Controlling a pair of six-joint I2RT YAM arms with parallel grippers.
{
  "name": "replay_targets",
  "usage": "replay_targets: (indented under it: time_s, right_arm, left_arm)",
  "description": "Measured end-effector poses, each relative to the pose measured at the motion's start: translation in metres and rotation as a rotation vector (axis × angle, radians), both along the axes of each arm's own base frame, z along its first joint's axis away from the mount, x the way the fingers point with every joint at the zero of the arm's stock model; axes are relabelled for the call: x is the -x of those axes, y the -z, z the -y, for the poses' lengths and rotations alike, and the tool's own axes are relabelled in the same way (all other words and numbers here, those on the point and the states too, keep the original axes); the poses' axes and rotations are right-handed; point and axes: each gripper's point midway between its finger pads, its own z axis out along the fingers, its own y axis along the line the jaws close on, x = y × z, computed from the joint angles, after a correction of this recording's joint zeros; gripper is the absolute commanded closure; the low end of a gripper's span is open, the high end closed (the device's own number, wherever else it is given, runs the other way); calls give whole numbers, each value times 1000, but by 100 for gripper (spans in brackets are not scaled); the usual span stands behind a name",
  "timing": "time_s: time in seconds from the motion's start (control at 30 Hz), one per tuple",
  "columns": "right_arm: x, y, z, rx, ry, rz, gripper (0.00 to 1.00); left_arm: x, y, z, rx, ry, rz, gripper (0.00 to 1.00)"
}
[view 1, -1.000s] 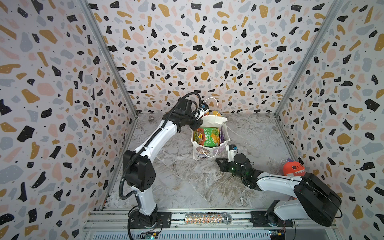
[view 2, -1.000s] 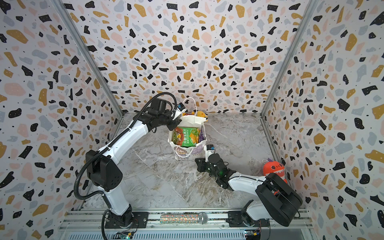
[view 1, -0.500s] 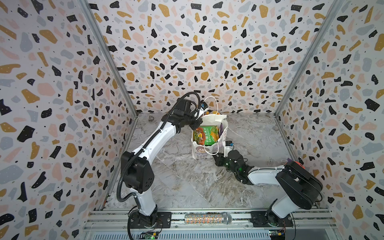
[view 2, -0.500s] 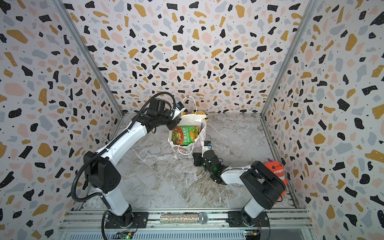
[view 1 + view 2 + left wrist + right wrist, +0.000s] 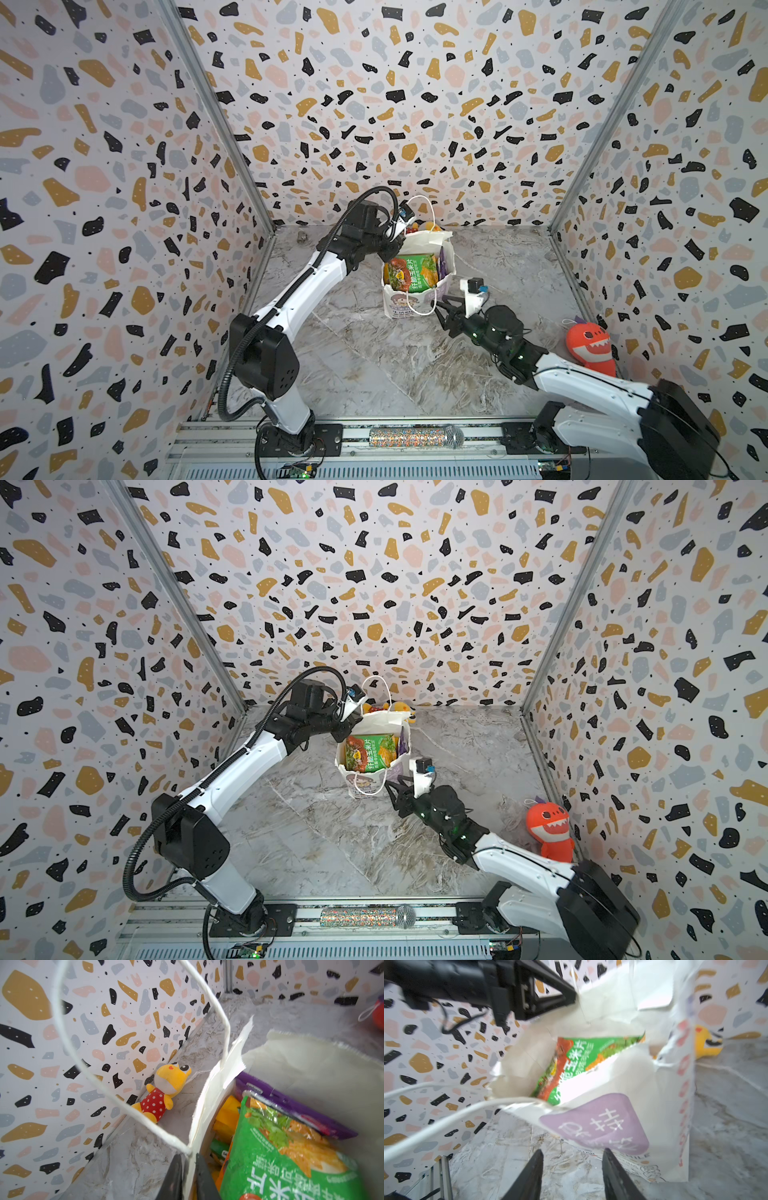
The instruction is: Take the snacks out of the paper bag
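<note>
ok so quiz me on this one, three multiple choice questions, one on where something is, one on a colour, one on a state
1. Where is the yellow toy relative to the bag?
A. inside it
B. behind it, on the table by the back wall
C. in front of it

2. What colour is the packet facing up in the bag's mouth?
A. green
B. blue
C. black

3. How is the right gripper?
A. shut on a packet
B. open and empty
C. shut on the bag's cord

Answers:
1 B: the left wrist view shows it lying against the wall beyond the bag's rim.
2 A: both top views show its green front.
3 B: the right wrist view shows its jaws apart with nothing between.
</note>
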Motion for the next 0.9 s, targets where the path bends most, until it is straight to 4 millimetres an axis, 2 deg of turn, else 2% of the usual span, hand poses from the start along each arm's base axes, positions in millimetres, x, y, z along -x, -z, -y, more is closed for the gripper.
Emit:
replay_targets:
  time_s: [0.03,0.1,0.17,0.27,0.37,0.47,0.53,0.63,0.73,0.9]
  right_arm:
    - [5,-4,7,2,4,26,47]
    - [14,-7,20,12,22,68,44]
    - [19,-4,30,36,43,89,43]
    - [21,0,40,72,69,112,42]
    - [20,4,42,106,78,126,41]
    - [19,8,40,134,73,130,40]
    - [18,13,38,154,66,127,40]
    - [17,18,36,171,59,121,39]
    - [18,20,33,173,46,120,39]
    - [18,14,31,155,40,137,39]
  left_arm:
    - [-2,-5,0,2,5,11,54]
    - [-9,-23,-1,22,20,36,48]
    - [-18,-41,-3,30,41,78,23]
    - [-28,-56,-6,18,66,115,16]
    - [-40,-55,-3,-15,91,108,13]
    - [-55,-42,3,-63,119,76,8]
    - [-62,-26,6,-98,140,41,7]
    - [-62,7,6,-149,167,-39,6]
    - [-61,29,5,-177,179,-93,8]
    - [-59,36,5,-193,198,-106,18]
